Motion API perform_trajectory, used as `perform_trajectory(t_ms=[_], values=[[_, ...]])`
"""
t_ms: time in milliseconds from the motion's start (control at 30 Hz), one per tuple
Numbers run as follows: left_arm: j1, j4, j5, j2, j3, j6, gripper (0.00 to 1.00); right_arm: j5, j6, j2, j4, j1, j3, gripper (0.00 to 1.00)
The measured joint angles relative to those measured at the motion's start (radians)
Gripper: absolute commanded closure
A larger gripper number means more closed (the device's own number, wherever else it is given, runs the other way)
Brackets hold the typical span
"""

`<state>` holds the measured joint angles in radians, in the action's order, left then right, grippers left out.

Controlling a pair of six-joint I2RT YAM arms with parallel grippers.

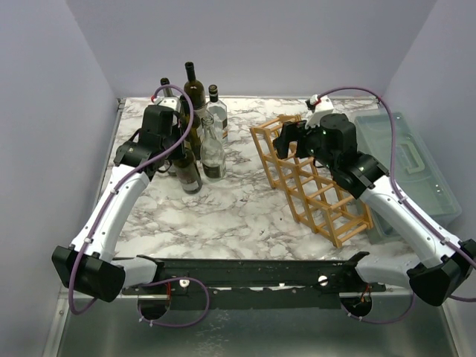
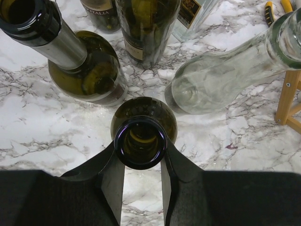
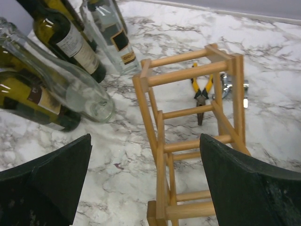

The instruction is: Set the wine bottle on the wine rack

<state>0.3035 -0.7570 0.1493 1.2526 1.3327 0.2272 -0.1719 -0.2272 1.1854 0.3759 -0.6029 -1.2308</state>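
- Grey-veined marble tabletop [image 1: 223,216], enclosed by plain lilac walls.
- Cluster of upright bottles [image 1: 199,111] crowding just beyond the left gripper [image 2: 141,153]; clear glass bottle [image 2: 221,70] just to its right.
- Yellow-handled pliers [image 3: 201,89] beyond the right gripper [image 3: 146,141]; lidded plastic box [image 1: 409,163] to its right.
- Left arm stretched forward, fingers clamped on the neck of the upright wine bottle [image 1: 187,175].
- Right arm stretched forward, fingers spread wide above the far end of the wine rack [image 1: 312,182].

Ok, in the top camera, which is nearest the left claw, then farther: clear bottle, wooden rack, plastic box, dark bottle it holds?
1. The dark bottle: gripped in the left claw.
2. The clear bottle: just to its right.
3. The wine rack: in the middle, further right.
4. The plastic box: far right edge.
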Motion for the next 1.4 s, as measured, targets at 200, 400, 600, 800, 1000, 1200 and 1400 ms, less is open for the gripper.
perform_trajectory(t_ms=[200, 400, 600, 800, 1000, 1200, 1400], values=[[0.000, -0.014, -0.008, -0.009, 0.000, -0.003, 1.00, 0.143, 0.011, 0.043, -0.025, -0.021, 0.000, 0.02], [0.000, -0.046, -0.059, -0.029, 0.000, -0.004, 1.00, 0.204, 0.026, 0.080, -0.055, -0.127, 0.001, 0.02], [0.000, -0.072, -0.163, -0.047, 0.000, 0.008, 1.00, 0.233, 0.046, 0.116, -0.115, -0.235, 0.019, 0.00], [0.000, -0.073, -0.285, -0.048, 0.000, 0.048, 1.00, 0.278, 0.067, 0.145, -0.179, -0.297, 0.055, 0.00], [0.000, -0.031, -0.404, -0.048, -0.002, 0.107, 1.00, 0.265, 0.123, 0.167, -0.193, -0.343, 0.063, 0.00], [0.000, 0.021, -0.483, -0.040, -0.015, 0.156, 1.00, 0.206, 0.156, 0.195, -0.198, -0.370, 0.069, 0.00], [0.005, 0.035, -0.502, -0.029, -0.024, 0.170, 1.00, 0.134, 0.187, 0.262, -0.256, -0.392, 0.069, 0.00]])
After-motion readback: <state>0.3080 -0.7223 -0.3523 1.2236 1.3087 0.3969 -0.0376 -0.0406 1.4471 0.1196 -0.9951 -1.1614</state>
